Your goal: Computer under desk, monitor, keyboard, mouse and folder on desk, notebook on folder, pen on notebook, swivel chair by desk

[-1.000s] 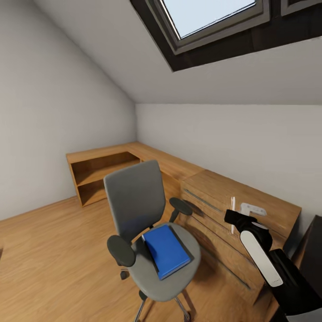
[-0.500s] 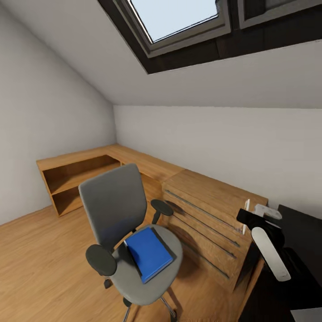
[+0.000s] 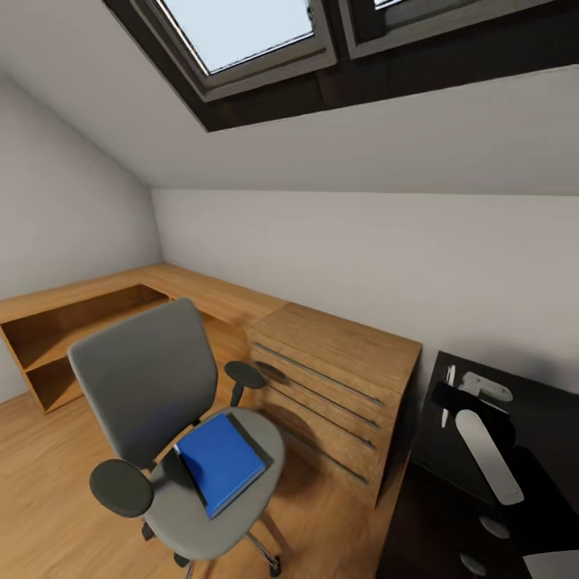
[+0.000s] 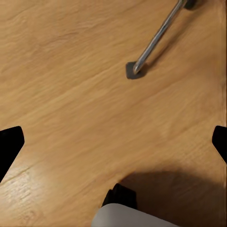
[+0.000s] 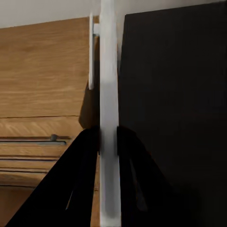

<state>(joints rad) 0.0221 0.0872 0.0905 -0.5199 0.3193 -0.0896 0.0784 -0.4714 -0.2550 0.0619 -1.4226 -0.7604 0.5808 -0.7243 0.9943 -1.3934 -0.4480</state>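
Note:
The swivel chair (image 3: 153, 378), grey with black armrests, stands on the wood floor at lower left. On its seat lies the bright blue folder (image 3: 219, 462). The black desk (image 3: 539, 402) shows at the right edge, with silver knobs lower down. My right gripper (image 3: 444, 396) hangs over the desk's near-left corner, shut on a thin white pen (image 5: 108, 94) with a clip, held upright between the fingers (image 5: 82, 161). My left gripper (image 4: 113, 142) is open above bare floor, near a chrome chair leg (image 4: 156, 38).
Light wooden low cabinets (image 3: 338, 362) with drawers run along the back wall between chair and desk, turning into open shelves (image 3: 48, 338) at far left. A sloped ceiling with skylights (image 3: 241, 32) hangs overhead. Open floor lies left of the chair.
The whole view has swung to the right, so chair and cabinets sit further left in the picture and more of the black desk has come into sight. My right gripper still holds the pen.

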